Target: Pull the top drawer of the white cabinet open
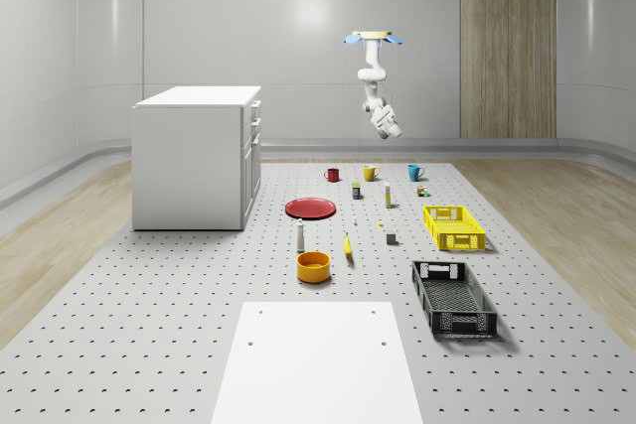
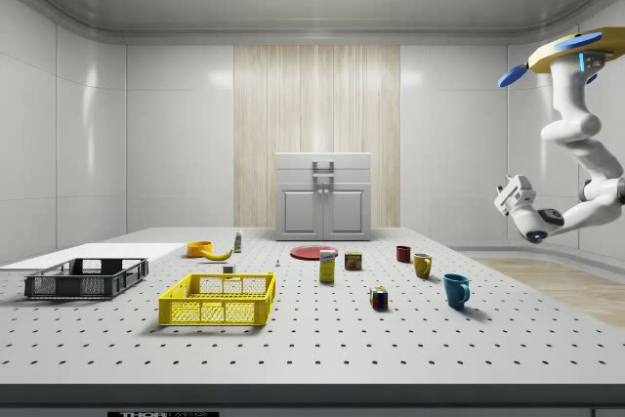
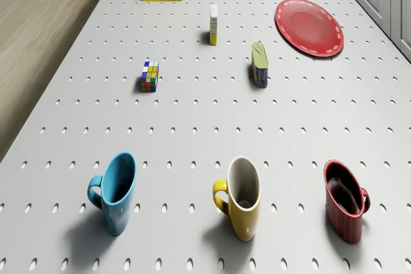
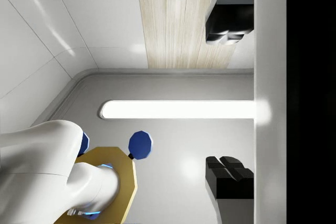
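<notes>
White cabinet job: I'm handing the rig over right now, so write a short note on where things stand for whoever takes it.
End effector: holds nothing, hanging in the air, with two dark fingers set apart in the wrist view.
Drone: hovering high above the far end of the table, near the three mugs, well off to the whole-scene view's right of the white cabinet.
Top drawer: looks flush with the front, closed.
Done: nothing yet.
Left: fly to the cabinet front, grasp the top handle, pull the drawer open.
</notes>
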You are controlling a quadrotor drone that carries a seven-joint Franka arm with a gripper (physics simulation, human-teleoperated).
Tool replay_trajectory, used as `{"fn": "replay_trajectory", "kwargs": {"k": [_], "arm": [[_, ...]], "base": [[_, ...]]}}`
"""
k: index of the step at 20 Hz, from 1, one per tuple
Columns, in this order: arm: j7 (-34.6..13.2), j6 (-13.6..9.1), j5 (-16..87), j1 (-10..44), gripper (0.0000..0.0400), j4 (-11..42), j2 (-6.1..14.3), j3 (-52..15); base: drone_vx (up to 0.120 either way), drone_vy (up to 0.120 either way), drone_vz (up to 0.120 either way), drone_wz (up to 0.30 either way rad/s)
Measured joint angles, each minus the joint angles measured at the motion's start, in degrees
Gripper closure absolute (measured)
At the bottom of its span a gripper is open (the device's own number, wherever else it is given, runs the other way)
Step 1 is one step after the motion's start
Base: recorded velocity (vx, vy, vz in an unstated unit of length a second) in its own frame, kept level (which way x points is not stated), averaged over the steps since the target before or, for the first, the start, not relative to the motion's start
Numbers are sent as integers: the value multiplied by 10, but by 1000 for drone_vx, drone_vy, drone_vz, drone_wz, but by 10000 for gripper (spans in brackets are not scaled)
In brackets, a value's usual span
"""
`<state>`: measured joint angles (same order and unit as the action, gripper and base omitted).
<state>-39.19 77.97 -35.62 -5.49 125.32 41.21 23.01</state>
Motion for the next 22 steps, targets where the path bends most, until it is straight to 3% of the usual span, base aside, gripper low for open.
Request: {"fn": "replay_trajectory", "kwargs": {"k": [4,6,14,22], "arm": [[21,2,-129,-38,90,58,11,85],[27,5,-166,-55,92,78,17,111],[34,26,-223,-104,94,119,41,166],[26,49,-225,-140,95,131,64,191]], "base": [[0,0,0,0],[20,-120,0,0],[120,-120,5,0],[120,-120,120,0]]}}
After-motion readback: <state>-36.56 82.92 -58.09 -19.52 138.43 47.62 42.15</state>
